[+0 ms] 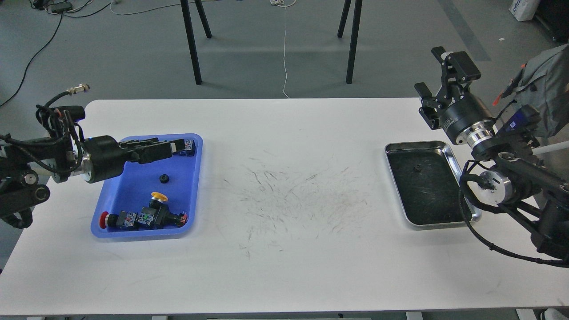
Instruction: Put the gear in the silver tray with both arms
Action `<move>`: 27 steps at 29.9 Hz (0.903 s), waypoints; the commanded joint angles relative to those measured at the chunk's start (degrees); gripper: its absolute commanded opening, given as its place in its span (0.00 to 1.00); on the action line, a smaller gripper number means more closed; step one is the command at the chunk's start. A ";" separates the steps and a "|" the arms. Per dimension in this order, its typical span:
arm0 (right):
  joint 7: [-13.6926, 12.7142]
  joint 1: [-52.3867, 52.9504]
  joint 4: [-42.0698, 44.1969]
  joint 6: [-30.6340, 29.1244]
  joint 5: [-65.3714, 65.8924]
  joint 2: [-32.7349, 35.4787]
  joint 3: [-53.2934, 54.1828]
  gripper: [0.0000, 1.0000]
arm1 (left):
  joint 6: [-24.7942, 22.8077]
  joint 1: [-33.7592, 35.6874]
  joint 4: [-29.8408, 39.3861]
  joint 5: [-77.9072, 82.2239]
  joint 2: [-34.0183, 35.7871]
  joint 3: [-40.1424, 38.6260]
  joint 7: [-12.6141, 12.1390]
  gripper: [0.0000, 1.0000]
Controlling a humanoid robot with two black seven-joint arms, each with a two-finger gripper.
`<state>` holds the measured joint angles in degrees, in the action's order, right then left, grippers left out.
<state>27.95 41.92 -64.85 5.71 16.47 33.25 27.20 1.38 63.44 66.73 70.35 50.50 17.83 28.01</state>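
In the blue tray at nine o'clock, push-button switches crowd the near end. Beyond them lies the small black gear, probably light, rigid; pinch its rim. The left gripper hovers past it, finger gap unreadable. At three o'clock the silver tray holds another gear; beyond, the right gripper spreads wide.

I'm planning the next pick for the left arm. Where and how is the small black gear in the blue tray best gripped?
Grip the small black gear across its outer rim, coming straight down from above. It lies alone on the bare floor of the blue tray, apart from the push buttons and the walls, so fingers should fit either side. The left gripper hangs just above and behind it. The gear's tooth detail is too small to see.
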 commanded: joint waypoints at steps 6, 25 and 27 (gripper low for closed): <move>0.00 0.09 0.08 0.35 0.32 -0.82 -0.05 0.94 | 2.40 0.46 -10.55 5.06 -9.89 6.16 -0.01 0.95; 0.05 -2.81 0.95 0.26 -3.45 -2.05 7.16 0.95 | 8.29 -7.37 -23.75 5.15 -16.67 8.27 -0.01 0.92; 0.05 -3.33 0.87 0.09 -3.73 -2.23 7.34 0.95 | 8.55 -7.54 -24.63 5.15 -16.84 8.27 -0.01 0.91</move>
<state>27.96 39.52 -63.95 6.04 13.71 31.43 33.86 9.45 56.29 43.11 75.55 33.84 26.29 27.99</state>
